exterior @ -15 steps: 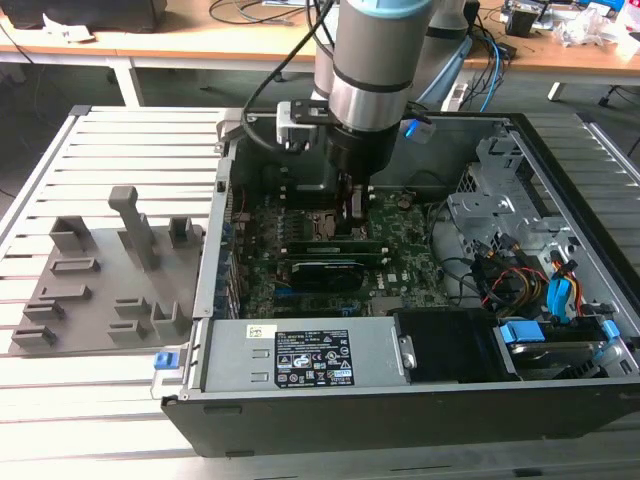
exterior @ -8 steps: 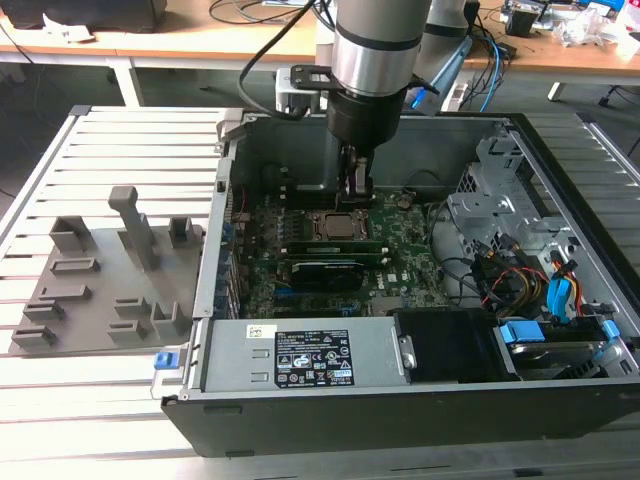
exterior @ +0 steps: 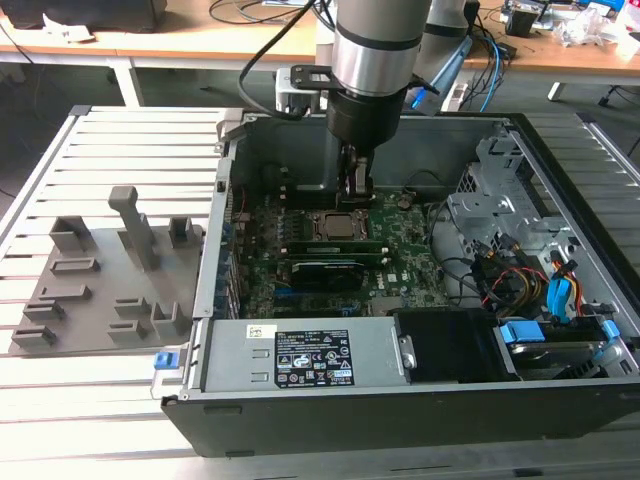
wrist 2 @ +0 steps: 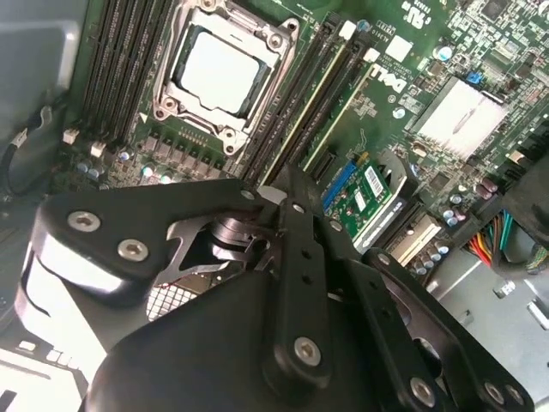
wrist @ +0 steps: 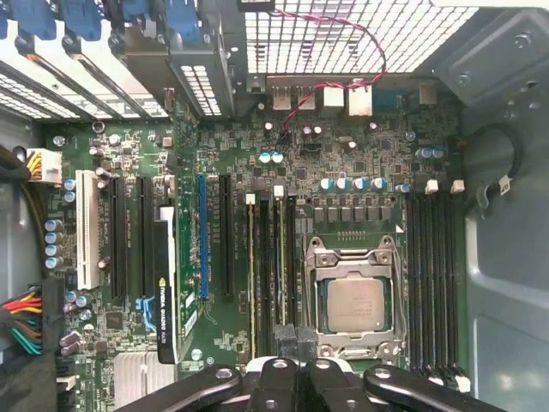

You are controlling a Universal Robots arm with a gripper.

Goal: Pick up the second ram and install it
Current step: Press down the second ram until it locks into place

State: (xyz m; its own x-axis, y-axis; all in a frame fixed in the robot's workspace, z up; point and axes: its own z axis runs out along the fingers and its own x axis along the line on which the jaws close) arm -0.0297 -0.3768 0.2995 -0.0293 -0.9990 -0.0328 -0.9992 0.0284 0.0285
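Presently, at the exterior view's left, the grey plastic fixture with upright posts [exterior: 100, 290] sits outside the open black computer case [exterior: 400, 420], its holders empty. Further right, the gripper [exterior: 356, 195] hangs low over the large green motherboard [wrist: 343, 137], just beside the square metal CPU socket [wrist: 354, 300]. The second ram [wrist: 280, 257], a thin green stick, apparently stands on edge in its slot directly under the gripper; whether the claw is spread or pressed together cannot be told.
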